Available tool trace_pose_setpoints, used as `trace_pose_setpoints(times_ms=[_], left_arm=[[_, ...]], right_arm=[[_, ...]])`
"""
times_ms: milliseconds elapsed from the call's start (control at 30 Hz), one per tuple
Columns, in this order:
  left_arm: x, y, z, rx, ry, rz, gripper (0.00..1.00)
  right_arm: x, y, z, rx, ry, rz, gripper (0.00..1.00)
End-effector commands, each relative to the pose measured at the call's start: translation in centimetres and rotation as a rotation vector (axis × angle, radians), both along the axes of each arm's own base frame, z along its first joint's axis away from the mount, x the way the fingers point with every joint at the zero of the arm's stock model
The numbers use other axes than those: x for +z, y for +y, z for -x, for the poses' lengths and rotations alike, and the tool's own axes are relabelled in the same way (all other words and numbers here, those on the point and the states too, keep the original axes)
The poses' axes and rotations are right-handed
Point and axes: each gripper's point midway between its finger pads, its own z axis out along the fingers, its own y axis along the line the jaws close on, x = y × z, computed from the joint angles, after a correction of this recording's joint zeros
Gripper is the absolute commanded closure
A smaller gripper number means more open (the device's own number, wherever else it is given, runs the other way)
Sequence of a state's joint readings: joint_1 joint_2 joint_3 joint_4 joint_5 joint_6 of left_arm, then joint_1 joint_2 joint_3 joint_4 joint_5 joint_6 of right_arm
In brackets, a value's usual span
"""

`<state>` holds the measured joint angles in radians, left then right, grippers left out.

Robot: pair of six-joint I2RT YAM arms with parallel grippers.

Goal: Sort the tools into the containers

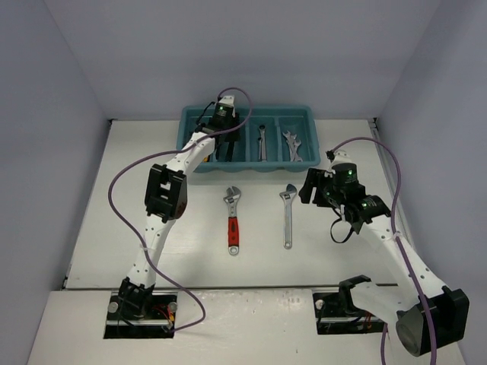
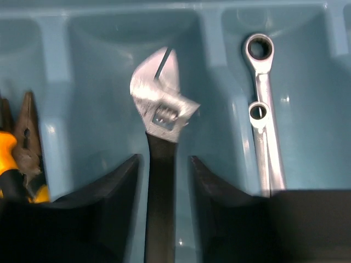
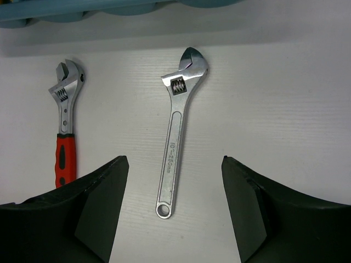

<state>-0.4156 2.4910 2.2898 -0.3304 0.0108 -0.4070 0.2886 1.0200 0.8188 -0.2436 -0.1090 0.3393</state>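
The teal tray (image 1: 248, 114) stands at the back of the table. My left gripper (image 1: 221, 115) hangs over its second compartment from the left. In the left wrist view the left gripper (image 2: 164, 157) is open, and a black-handled adjustable wrench (image 2: 160, 115) lies between the fingers with a gap on each side. My right gripper (image 1: 310, 187) is open above the table. In its wrist view the right gripper (image 3: 174, 159) straddles a silver adjustable wrench (image 3: 178, 131) without touching it. A red-handled adjustable wrench (image 3: 66, 137) lies to its left.
Pliers with yellow handles (image 2: 22, 148) lie in the compartment to the left, silver spanners (image 2: 263, 109) in the one to the right. More spanners (image 1: 292, 144) lie in the far right compartment. The tray's near rim (image 3: 82, 8) is just beyond the two table wrenches.
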Motion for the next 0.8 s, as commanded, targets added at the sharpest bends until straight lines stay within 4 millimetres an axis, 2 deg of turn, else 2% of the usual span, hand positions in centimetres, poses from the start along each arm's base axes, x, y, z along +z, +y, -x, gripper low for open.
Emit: trace_pose_setpoints(times_ms=[0,67,133,233,267,300,367,400,500,600,633,767], left_arm=[[11.8,0.4,-1.7,0.016,-0.258,0.077,0.49],[12.5,0.5,-1.1,0.015,-0.263,0.075,0.39],[13.6,0.9,-0.2,0.016,-0.264,0.069,0.33],[15.5,1.6,1.6,0.033,-0.250,0.054,0.31],[17.2,2.5,3.2,0.056,-0.245,0.049,0.31],[18.1,3.1,4.7,0.072,-0.234,0.045,0.31],[18.9,4.4,7.4,0.105,-0.219,0.036,0.31],[21.3,5.4,9.0,0.121,-0.249,0.047,0.31],[19.4,7.7,13.3,0.140,-0.164,-0.006,0.31],[18.7,11.0,17.9,0.186,-0.123,-0.074,0.30],[19.7,12.0,19.2,0.199,-0.144,-0.074,0.30],[17.7,15.6,24.4,0.237,-0.094,-0.149,0.27]], right_arm=[[0.3,0.7,-0.9,0.013,-0.010,-0.024,0.34],[0.0,0.8,-1.0,0.013,0.000,-0.023,0.34],[-0.1,0.8,-1.1,0.008,0.004,-0.018,0.34],[-0.7,1.0,-1.3,0.008,0.022,-0.004,0.34],[-1.1,1.2,-1.5,0.011,0.035,0.010,0.34],[-1.5,1.6,-1.6,0.015,0.045,0.026,0.34],[-2.7,2.2,-1.9,0.013,0.087,0.046,0.34],[-2.9,2.5,-2.1,0.005,0.096,0.045,0.34],[-4.4,3.3,-2.6,-0.009,0.137,0.085,0.34],[-6.5,3.1,-3.1,-0.066,0.184,0.136,0.35],[-6.7,3.0,-3.3,-0.080,0.187,0.142,0.35],[-8.4,2.8,-4.1,-0.109,0.229,0.180,0.37]])
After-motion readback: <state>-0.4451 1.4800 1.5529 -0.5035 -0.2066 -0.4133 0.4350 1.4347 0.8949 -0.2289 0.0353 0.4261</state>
